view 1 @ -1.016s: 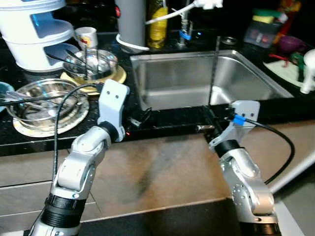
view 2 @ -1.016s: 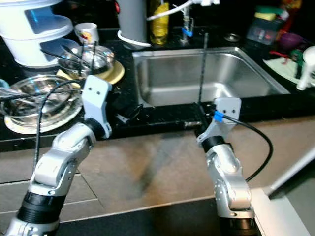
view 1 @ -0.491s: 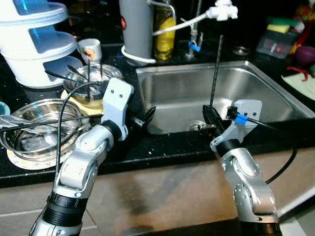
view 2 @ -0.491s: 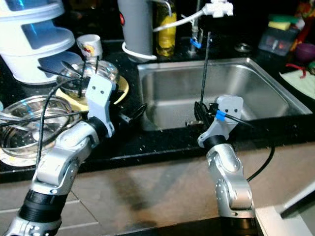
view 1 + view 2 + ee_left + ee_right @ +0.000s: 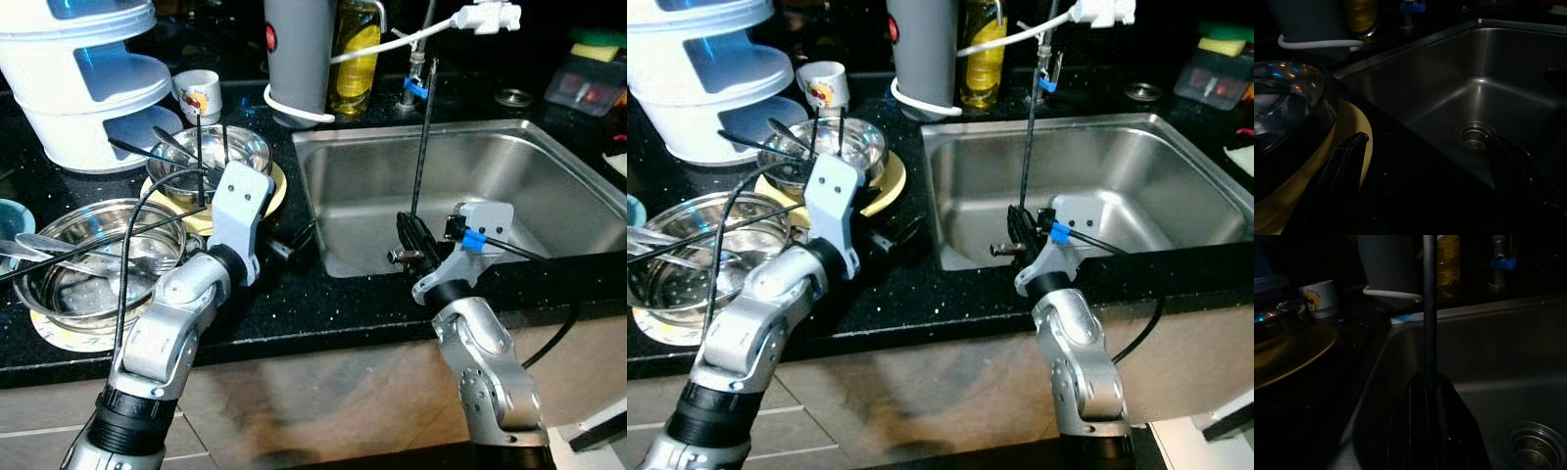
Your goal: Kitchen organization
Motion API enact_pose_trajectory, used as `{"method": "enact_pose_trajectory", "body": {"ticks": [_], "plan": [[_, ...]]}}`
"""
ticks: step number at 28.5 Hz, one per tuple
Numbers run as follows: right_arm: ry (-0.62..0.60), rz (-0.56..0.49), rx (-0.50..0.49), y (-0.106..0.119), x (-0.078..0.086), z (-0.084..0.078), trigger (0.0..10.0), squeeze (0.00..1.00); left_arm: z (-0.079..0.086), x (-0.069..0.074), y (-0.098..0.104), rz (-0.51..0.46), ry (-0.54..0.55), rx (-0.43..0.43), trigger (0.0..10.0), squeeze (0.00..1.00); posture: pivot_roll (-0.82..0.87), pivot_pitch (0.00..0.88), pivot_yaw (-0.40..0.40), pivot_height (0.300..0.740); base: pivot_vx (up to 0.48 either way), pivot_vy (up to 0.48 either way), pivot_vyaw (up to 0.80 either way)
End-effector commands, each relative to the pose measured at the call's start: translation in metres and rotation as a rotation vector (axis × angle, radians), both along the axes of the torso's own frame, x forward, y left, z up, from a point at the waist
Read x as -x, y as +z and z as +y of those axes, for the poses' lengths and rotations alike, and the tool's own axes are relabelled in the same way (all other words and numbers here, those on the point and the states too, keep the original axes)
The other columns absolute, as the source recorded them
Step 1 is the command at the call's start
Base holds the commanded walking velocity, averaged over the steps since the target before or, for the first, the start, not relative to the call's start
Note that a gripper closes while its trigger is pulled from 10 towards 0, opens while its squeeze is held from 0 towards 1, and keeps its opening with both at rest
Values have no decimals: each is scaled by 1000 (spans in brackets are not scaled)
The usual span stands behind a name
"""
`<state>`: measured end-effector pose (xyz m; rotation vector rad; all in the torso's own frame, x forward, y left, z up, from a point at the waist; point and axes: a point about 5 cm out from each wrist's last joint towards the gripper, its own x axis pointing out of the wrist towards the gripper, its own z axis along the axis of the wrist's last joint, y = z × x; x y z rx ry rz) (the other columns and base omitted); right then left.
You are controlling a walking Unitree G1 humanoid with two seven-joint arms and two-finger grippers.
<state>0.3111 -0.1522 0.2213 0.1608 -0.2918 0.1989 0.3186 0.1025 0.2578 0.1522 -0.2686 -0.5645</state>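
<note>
- While its two black fingers are pressed together around a thin dark rod (image 5: pixel 421 137), the right gripper (image 5: pixel 409 238) hangs at the front edge of the stainless steel sink (image 5: pixel 549 186), the rod standing upright from the closed fingertips to the height of the tap.
- In the right wrist view the rod (image 5: pixel 1429 308) rises straight out of the pinched fingers, slim and dark with a faint woven sheen, with the sink's drain (image 5: pixel 1533 448) off to the right.
- The left gripper (image 5: pixel 299 240) rests low over the black countertop (image 5: pixel 323 304) just left of the sink, its fingers spread apart and holding nothing; in the left wrist view one finger (image 5: pixel 1344 164) lies beside the rim of a yellow plate (image 5: pixel 1364 132).
- Two steel bowls are on the counter to the robot's left: the farther bowl (image 5: pixel 211 157) sits on the yellow plate and holds utensils and two upright dark sticks, and the nearer bowl (image 5: pixel 98 255) sits on a pale plate with spoons lying in it.
- Behind the bowls stands one white stacked container (image 5: pixel 88 78) with blue windows, and beside it one small white cup (image 5: pixel 199 95) with a red print.
- At the back of the sink stand one grey cylinder (image 5: pixel 299 54) ringed by a white cable, one bottle of yellow liquid (image 5: pixel 355 54), and one tap (image 5: pixel 416 73) with a blue tag and a white spout fitting (image 5: pixel 485 16).
- A round drain cap (image 5: pixel 513 97) lies on the counter behind the sink's far corner.
</note>
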Motion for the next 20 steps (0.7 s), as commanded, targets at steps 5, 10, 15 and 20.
{"method": "enact_pose_trajectory", "body": {"ticks": [5, 10, 15, 20], "plan": [[-4, 20, -2, -6, 2, -2, 10000, 0, -5, 4, -2, 7, -28, 0, 10000, 0, -84, 160, -18, 740, 0, 0, 0], [0, 20, 2, -5, 1, -1, 10000, 0, -3, 1, -2, 13, 1, 2, 10000, 0, -86, 152, -17, 740, 0, 0, 0], [4, 23, 9, -5, 2, -1, 10000, 0, 2, -3, -3, 28, 49, 15, 10000, 0, -86, 149, -17, 740, 0, -58, 0], [6, 24, 12, -5, 2, -1, 10000, 0, 5, -5, -3, 30, 70, 13, 10000, 0, -88, 150, -17, 740, 0, -480, 0]]}}
